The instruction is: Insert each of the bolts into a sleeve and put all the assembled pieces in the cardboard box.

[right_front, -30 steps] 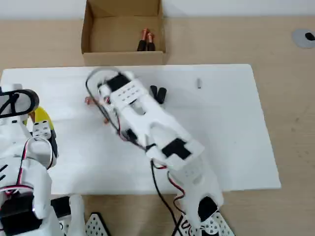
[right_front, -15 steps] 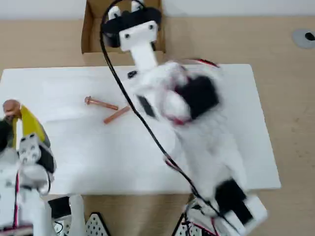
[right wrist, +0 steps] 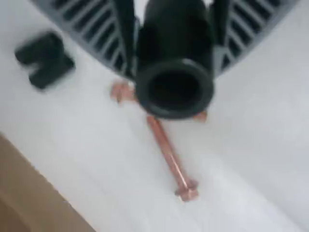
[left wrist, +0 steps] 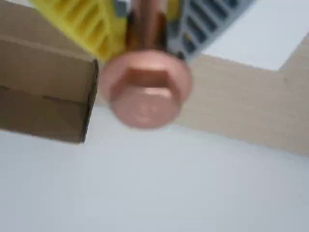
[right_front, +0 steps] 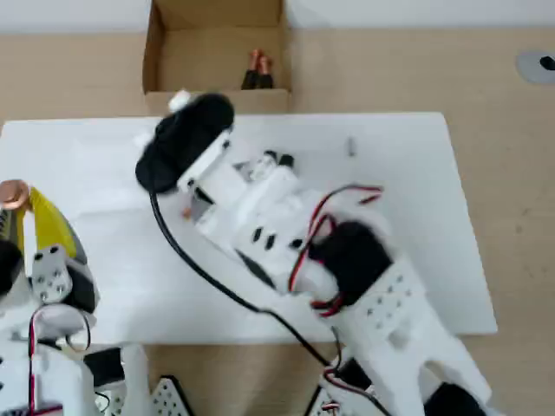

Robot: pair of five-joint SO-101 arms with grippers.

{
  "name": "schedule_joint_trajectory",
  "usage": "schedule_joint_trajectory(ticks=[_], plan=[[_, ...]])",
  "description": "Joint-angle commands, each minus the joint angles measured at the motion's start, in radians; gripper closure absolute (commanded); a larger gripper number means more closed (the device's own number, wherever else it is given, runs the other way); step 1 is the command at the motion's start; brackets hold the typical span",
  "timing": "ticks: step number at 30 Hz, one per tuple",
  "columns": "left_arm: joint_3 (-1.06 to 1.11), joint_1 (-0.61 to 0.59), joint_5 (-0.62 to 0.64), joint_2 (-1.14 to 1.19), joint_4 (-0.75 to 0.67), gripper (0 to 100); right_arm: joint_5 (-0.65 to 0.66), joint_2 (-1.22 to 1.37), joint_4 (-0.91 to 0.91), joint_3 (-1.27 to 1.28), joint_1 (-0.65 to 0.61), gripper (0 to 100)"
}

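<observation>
The left gripper (left wrist: 147,21), at the bench's (right_front: 512,217) 9 o'clock edge, is clamped on a copper flange-headed bolt (left wrist: 145,89). The right gripper (right wrist: 174,24), near centre toward 11 o'clock, grips a black tubular sleeve (right wrist: 175,87). They are well apart. Likely risks are a misaligned bolt jamming at the sleeve's mouth, or the sleeve knocking the loose copper bolts (right wrist: 166,150) beneath it, away from the brown cardboard box (right_front: 156,61) at 12 o'clock.

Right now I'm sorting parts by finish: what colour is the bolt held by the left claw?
The bolt is copper-coloured, clearest in the left wrist view.
</observation>
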Motion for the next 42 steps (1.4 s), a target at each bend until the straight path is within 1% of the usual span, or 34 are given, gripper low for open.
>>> schedule_joint_trajectory(ticks=[1,5,8,10,12,15,17,20,23,25,27,30,32,34,37,39,42], plan=[[0.035,0.012,0.038,-0.002,-0.075,100,0.017,-0.048,-0.226,0.236,-0.010,98.9],[0.092,0.014,0.138,-0.001,-0.140,100,0.017,-0.050,-0.359,0.352,-0.010,98.9],[0.147,0.031,0.206,0.007,-0.207,100,0.029,-0.050,-0.545,0.435,-0.010,98.9],[0.206,0.097,0.221,0.007,-0.259,100,0.094,-0.048,-0.655,0.496,-0.016,98.9],[0.275,0.189,0.221,0.007,-0.311,100,0.172,-0.024,-0.744,0.553,-0.027,98.9],[0.373,0.298,0.221,0.005,-0.390,100,0.241,0.076,-0.841,0.605,-0.024,98.9],[0.416,0.351,0.219,0.005,-0.439,100,0.239,0.156,-0.873,0.605,0.001,98.9],[0.440,0.382,0.219,0.007,-0.493,100,0.157,0.234,-0.957,0.596,0.044,98.9],[0.439,0.379,0.206,0.007,-0.500,100,0.087,0.232,-1.031,0.599,0.079,98.9],[0.439,0.347,0.167,0.002,-0.499,100,0.014,0.217,-1.054,0.601,0.102,98.9],[0.439,0.295,0.140,0.001,-0.502,100,-0.069,0.196,-1.054,0.601,0.125,98.9],[0.439,0.163,0.127,-0.001,-0.560,100,-0.147,0.145,-1.056,0.613,0.140,98.9],[0.439,0.064,0.132,0.005,-0.623,100,-0.160,0.102,-1.056,0.628,0.139,98.9],[0.439,0.008,0.133,0.007,-0.658,100,-0.160,0.050,-1.053,0.648,0.137,98.9],[0.439,-0.003,0.130,0.007,-0.661,100,-0.157,-0.036,-1.045,0.661,0.137,98.9],[0.439,-0.002,0.133,0.007,-0.661,100,-0.126,-0.091,-1.045,0.661,0.134,98.9],[0.445,0.051,0.133,0.007,-0.658,100,-0.106,-0.182,-1.046,0.676,0.111,98.9]])
